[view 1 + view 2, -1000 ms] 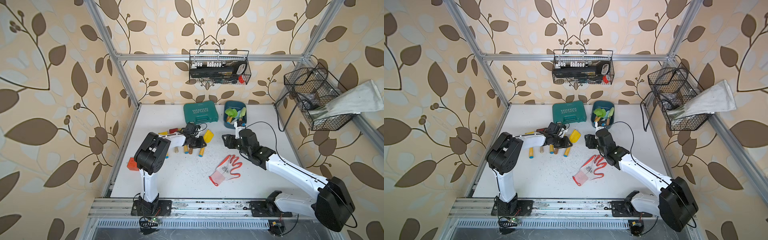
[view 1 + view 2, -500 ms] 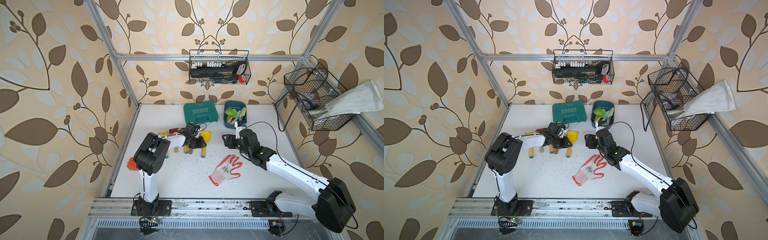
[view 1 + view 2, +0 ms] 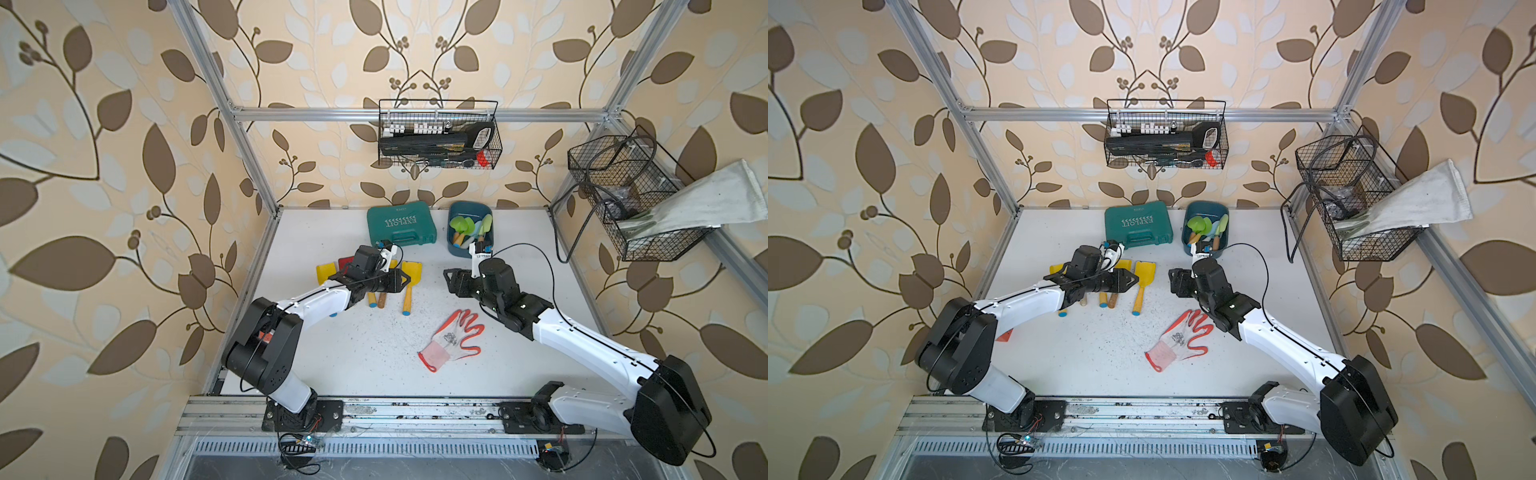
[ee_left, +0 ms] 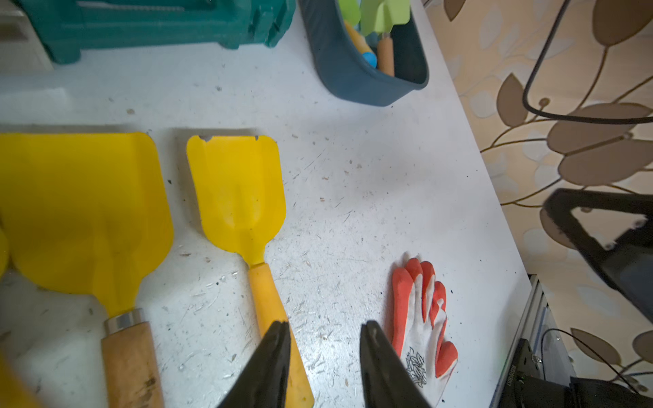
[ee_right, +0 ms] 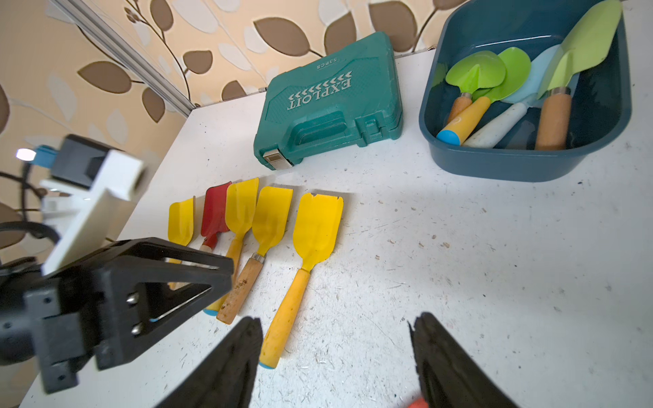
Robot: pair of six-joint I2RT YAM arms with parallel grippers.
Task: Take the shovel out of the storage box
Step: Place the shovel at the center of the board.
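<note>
Left pincer (image 4: 323,328): jaws are set partly apart; nothing is held. It is rising quickly from the handle of the yellow shovel (image 4: 236,187).
Right pincer (image 5: 335,321): jaws are spread wide; nothing is held. It is poised over bare bench (image 5: 494,265).
Storage box (image 5: 494,162): located near the right pincer, on its back-wall side; well apart from the left pincer.
Work done: five shovels are laid flat on the bench as a shovel row (image 5: 268,212). The yellow shovel is the end member, lying between the two pincers.
Work left: four tools are seen in the storage box, among them the green shovel (image 5: 579,49). None of them is gripped. Removal is judged to be roughly half complete.
Axis, shovel row: long axes are parallel. Blades are pointed at the back wall, handles at the arm bases.
Axis, box contents: long axes run roughly along the long side of the box. Handles are turned toward the right pincer, blades away from it. The green shovel's blade appears to be propped on the far rim.
Not involved: the glove (image 3: 453,338), on the base side of the right pincer; the teal case (image 5: 328,102), on the back-wall side of the left pincer.
</note>
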